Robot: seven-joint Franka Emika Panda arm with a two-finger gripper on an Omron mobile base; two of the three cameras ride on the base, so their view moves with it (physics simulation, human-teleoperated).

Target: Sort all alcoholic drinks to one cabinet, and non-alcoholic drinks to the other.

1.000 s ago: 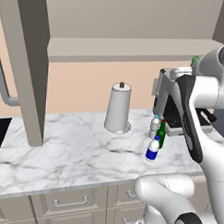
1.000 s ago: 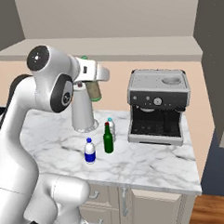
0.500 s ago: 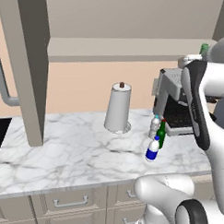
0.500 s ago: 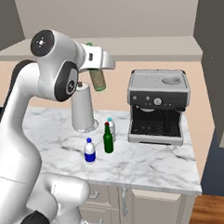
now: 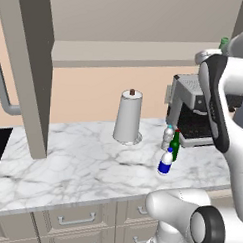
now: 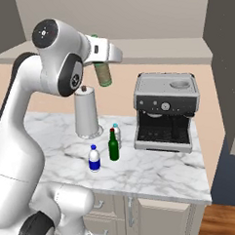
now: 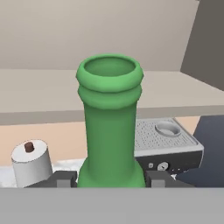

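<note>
On the marble counter (image 6: 156, 173), going left to right, the paper towel roll (image 6: 87, 112) stands farthest left and toward the wall. Right of it and nearer the front edge is the white bottle with the blue label (image 6: 94, 158). Just right of that stands the dark green glass bottle (image 6: 112, 146), with the clear bottle with the pale cap (image 6: 116, 134) close behind it. The espresso machine (image 6: 166, 111) sits at the far right.

Above all this, the gripper (image 6: 102, 53) holds the olive-green bottle with the tan label (image 6: 104, 74) high over the counter, at about the level of the open cabinet shelf (image 6: 150, 52) that runs along the wall. In the hand view the fingers (image 7: 62, 179) pinch the bottle's body from both sides, the mouth pointing up toward the shelf.

By my reading, the task is in an early stage: one alcoholic drink is lifted and on its way to a cabinet but not yet set down, and nothing seems to have been sorted so far. The dark green bottle and both plastic bottles are left on the counter, so three drinks remain after this one.
</note>
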